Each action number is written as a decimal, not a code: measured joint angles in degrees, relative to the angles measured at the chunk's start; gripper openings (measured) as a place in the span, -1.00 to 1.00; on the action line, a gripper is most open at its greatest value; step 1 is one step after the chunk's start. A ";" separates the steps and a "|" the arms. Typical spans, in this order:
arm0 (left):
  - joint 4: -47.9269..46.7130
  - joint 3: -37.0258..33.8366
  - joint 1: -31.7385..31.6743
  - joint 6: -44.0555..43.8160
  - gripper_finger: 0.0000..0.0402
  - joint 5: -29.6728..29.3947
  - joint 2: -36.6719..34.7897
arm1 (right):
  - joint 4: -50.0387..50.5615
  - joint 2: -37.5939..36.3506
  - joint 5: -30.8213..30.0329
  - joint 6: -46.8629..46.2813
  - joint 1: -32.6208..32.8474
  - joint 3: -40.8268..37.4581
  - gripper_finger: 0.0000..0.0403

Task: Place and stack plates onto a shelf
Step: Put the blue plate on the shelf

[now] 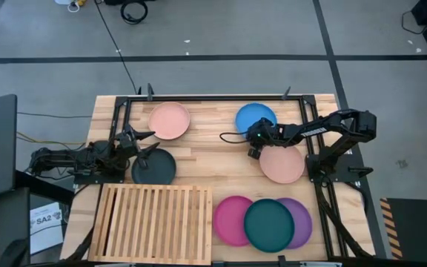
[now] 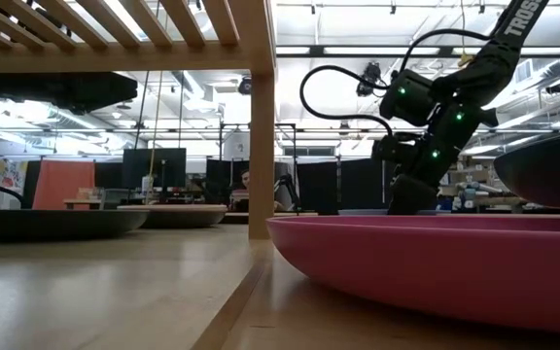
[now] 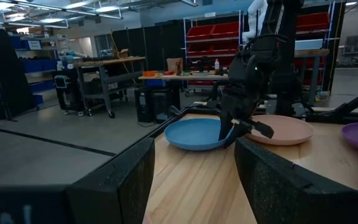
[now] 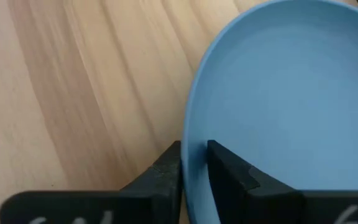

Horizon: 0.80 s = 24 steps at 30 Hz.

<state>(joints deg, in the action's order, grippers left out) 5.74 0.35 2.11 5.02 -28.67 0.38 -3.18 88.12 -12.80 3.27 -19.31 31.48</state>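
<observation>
Your right gripper (image 1: 254, 147) sits right of centre in the high view, at the lower left rim of the blue plate (image 1: 256, 118), and the right wrist view shows its fingers (image 4: 166, 171) closing on that rim, one finger outside the plate and one inside. In the high view, a salmon plate (image 1: 282, 165) lies just below the blue one, right beside the gripper. Your left gripper (image 1: 144, 143) is at the left of the frame with its fingers spread open, holding nothing, just above the black plate (image 1: 153, 167). The second salmon plate (image 1: 169, 120) lies above it, toward the upper left of the table (image 1: 213, 159). The shelf (image 1: 154, 223) rests at the lower left with nothing on its slats. To its right, at the lower centre, you have the teal plate (image 1: 268, 225) lying over the magenta plate (image 1: 230, 219) and the purple plate (image 1: 299, 222).
</observation>
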 joint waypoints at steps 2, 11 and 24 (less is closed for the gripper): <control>0.00 0.00 0.00 0.01 0.14 0.00 0.00 | -0.03 0.00 -0.02 0.15 0.04 0.00 -0.72; -0.02 0.00 -0.01 0.00 0.14 0.00 0.00 | -0.82 -0.07 -0.33 0.29 0.04 0.04 -0.87; -0.02 0.00 0.00 -4.11 0.14 -0.02 0.00 | -1.97 0.13 0.71 2.12 1.19 2.74 -0.89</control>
<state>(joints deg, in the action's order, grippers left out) 5.72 0.35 2.11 0.91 -28.69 0.38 -5.15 88.25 -12.08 5.38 -18.12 34.23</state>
